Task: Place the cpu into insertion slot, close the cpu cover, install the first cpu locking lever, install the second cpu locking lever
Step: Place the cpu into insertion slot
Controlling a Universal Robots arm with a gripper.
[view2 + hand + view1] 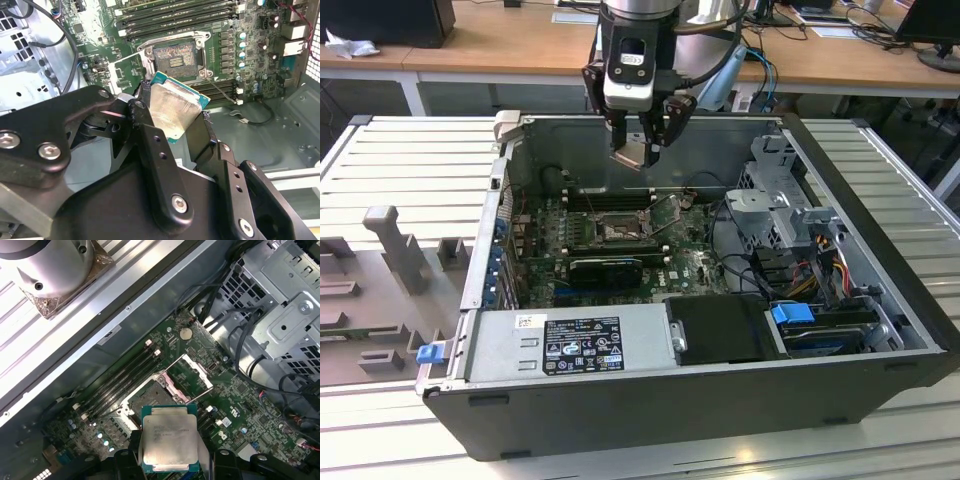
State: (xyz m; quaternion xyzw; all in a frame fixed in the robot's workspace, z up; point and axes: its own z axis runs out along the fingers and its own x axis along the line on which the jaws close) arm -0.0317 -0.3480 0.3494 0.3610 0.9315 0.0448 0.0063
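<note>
My gripper point(640, 138) hangs above the open computer case, shut on the cpu point(632, 153), a flat square chip with a silvery-grey top. In the second wrist view the cpu point(175, 107) point(168, 437) sits tilted between the black fingers point(150, 145). Below it on the green motherboard lies the insertion slot point(619, 229) point(175, 57) point(150, 399), uncovered, with its pin field showing. The cpu cover point(126, 70) point(195, 371) stands swung open beside the slot. A thin wire lever point(220, 93) stands free next to the slot.
Long black memory slots point(605, 198) lie behind the slot and a black graphics card point(605, 267) in front of it. A power supply point(570, 345) lies at the near side, and a metal drive cage point(775, 215) and loose cables point(745, 265) crowd the exterior view's right. The case walls point(495, 215) enclose everything.
</note>
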